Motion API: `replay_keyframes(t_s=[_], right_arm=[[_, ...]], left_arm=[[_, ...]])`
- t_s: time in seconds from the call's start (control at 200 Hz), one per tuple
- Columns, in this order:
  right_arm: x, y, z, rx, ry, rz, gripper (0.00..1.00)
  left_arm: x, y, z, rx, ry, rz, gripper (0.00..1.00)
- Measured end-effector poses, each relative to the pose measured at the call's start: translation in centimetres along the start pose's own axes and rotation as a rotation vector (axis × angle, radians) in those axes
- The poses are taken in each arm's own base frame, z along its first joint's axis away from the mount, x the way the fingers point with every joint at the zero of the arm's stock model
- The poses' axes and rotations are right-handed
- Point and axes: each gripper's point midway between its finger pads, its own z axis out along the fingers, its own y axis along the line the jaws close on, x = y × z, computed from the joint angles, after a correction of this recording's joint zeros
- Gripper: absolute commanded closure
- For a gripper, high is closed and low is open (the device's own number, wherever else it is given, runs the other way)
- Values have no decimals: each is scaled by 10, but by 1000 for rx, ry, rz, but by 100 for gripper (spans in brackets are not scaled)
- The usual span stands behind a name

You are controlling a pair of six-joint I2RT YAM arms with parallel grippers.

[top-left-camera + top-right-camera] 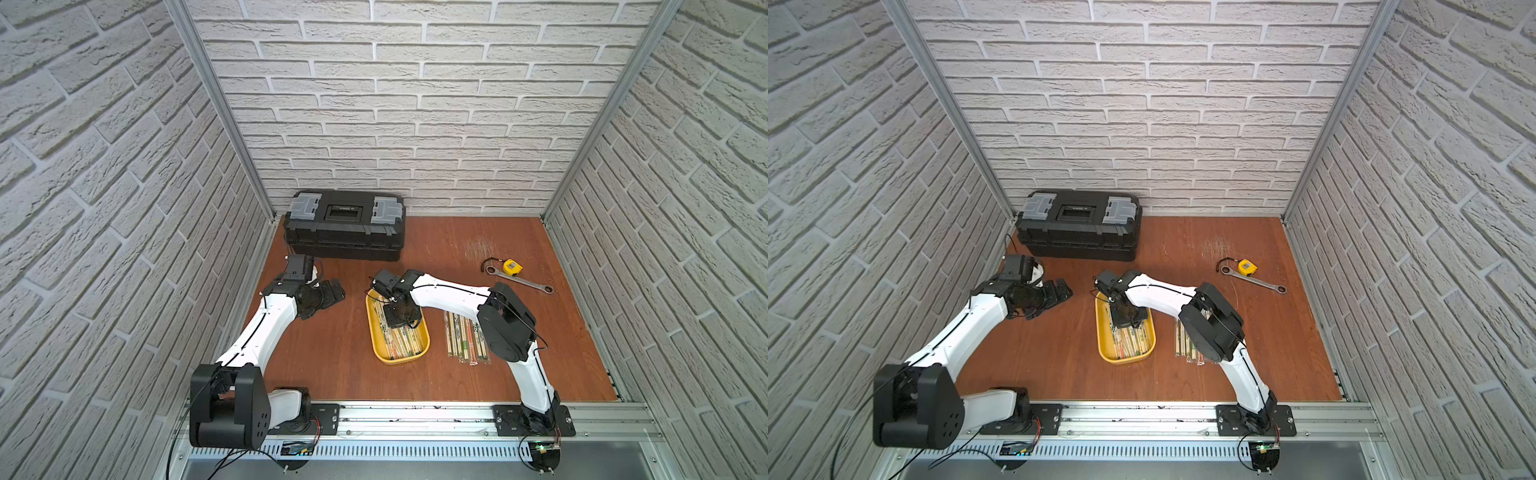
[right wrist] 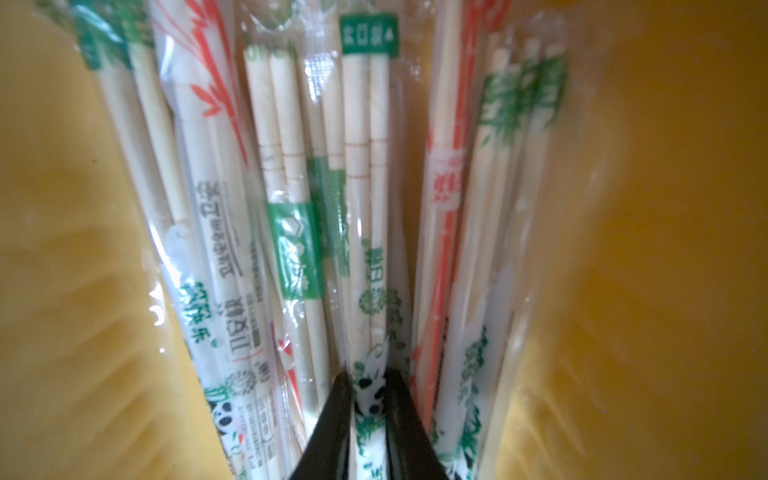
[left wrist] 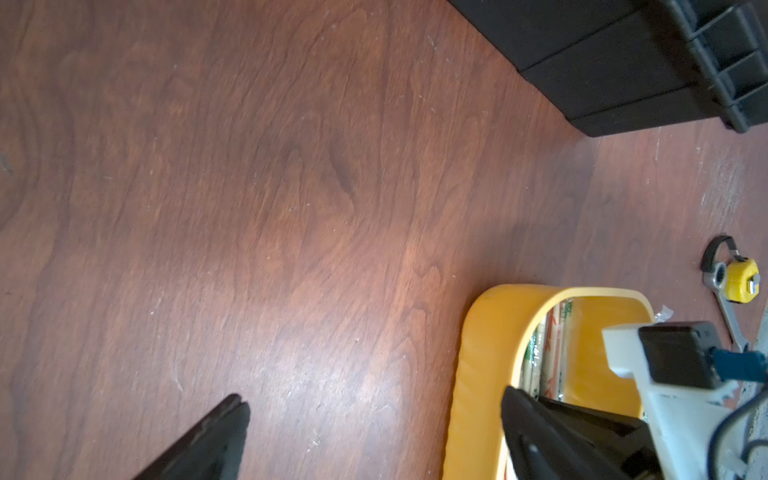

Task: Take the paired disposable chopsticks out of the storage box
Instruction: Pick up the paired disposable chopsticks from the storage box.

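We are clamping our black right claw (image 2: 368,384) on one sleeved pale bamboo chopstick pair (image 2: 365,232) near its middle, probably so it lifts level from its slick neighbours (image 2: 286,249) in the shallow yellow plastic storage box (image 2: 665,208). Our left claw (image 1: 333,292) is hanging wide apart over the wood-grain bench (image 1: 332,365).

Yellow storage box (image 3: 478,374) beside wide-spread tool (image 3: 374,397)

Looks like a lab cell staged as a workshop: brick-print panels (image 1: 415,124) on aluminium posts (image 1: 221,104), arms (image 1: 266,332) bolted to a rail (image 1: 415,413), toolbox (image 1: 345,232) beyond the jaws of the right gripper (image 1: 399,326), tape measure (image 1: 512,266) and wrench (image 1: 524,282) to their right.
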Motion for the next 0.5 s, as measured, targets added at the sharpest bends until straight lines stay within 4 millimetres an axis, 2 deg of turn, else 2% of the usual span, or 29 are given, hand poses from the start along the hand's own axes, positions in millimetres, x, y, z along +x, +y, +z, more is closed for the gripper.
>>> replay_keyframes(t_s=[0.37, 0.5], right_arm=[[0, 1, -2, -7, -2, 0, 91], [-2, 4, -14, -35, -18, 2, 91]], left_arm=[[1, 0, 1, 0, 3, -1, 2], [1, 0, 1, 0, 3, -1, 2]])
